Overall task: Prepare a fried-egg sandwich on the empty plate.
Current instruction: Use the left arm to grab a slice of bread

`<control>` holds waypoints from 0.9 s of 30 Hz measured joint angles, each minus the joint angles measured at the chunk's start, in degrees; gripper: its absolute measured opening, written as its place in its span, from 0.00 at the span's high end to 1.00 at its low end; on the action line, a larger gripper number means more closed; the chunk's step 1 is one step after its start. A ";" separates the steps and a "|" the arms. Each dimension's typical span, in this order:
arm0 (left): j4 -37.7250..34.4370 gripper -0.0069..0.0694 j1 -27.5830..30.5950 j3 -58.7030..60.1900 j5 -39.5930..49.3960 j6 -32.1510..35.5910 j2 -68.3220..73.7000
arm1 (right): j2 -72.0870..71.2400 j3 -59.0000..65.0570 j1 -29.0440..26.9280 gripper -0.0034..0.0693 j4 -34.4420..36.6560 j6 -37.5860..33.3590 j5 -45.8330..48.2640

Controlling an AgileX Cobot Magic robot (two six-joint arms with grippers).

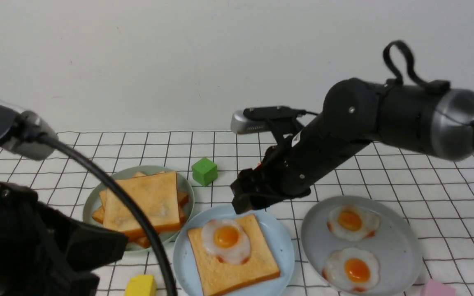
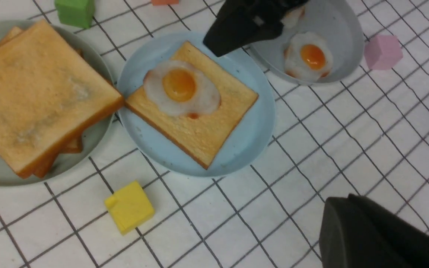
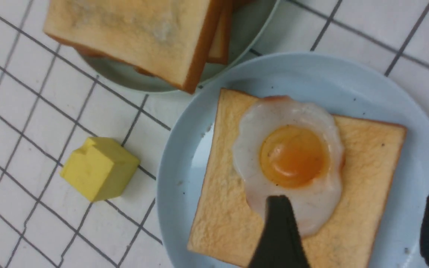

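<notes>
The pale blue plate (image 1: 280, 246) sits at front centre, also in the left wrist view (image 2: 251, 137) and the right wrist view (image 3: 184, 178). One toast slice (image 1: 241, 273) lies flat on it with a fried egg (image 1: 225, 240) on top, yolk up (image 3: 292, 156). My right gripper (image 1: 247, 199) hovers over the plate's far edge. It is open (image 3: 356, 199), its fingers straddling the egg's edge and bare toast with nothing between them. My left gripper (image 2: 348, 212) is shut and empty, raised at the front left (image 1: 113, 244).
A green plate (image 1: 91, 205) at the left holds a stack of toast slices (image 1: 146, 201). A grey plate (image 1: 401, 246) at the right holds two fried eggs (image 1: 350, 220). A green cube (image 1: 204, 171), a yellow block (image 1: 140, 285) and a pink block (image 1: 436, 288) lie on the checked cloth.
</notes>
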 joint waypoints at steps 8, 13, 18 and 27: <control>1.45 0.91 1.93 -2.20 -11.77 -3.85 13.55 | -17.42 -0.10 0.00 0.25 -6.65 1.57 12.73; -5.19 0.93 12.67 -9.49 -5.11 -0.94 21.18 | -23.46 0.85 0.05 0.25 -8.41 4.60 17.74; -19.66 0.93 28.28 -11.02 3.47 7.64 28.27 | -29.02 7.47 0.49 0.25 -8.42 4.98 15.65; -24.98 0.74 41.04 -11.41 2.89 10.89 40.56 | -33.23 15.50 0.60 0.25 -8.37 4.51 15.30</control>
